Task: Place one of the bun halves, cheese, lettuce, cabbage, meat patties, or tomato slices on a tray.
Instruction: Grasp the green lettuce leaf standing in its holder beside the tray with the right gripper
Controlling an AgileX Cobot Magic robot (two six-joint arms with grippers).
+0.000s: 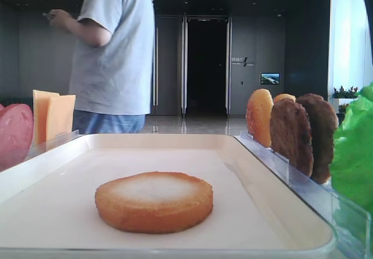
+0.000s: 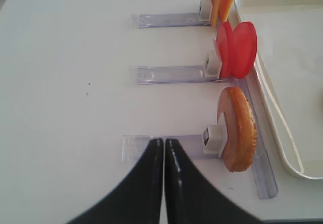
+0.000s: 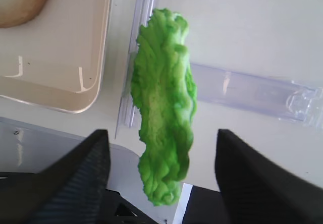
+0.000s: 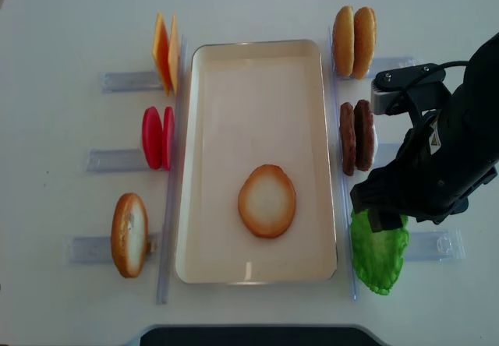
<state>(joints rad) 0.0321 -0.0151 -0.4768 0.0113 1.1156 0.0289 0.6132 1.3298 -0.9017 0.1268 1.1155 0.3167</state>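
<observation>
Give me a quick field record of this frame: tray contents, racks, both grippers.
tray: one bun half lying flat, pale face up
left racks: cheese, tomato slices, one bun, all standing on edge
right racks: two buns, meat patties, lettuce
right gripper: jaws apart either side of the lettuce, not touching it
left gripper: shut, empty, held high and back from the left bun's rack

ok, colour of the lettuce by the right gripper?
Bright green lettuce, paler centre; right wrist view shows it best.
</observation>
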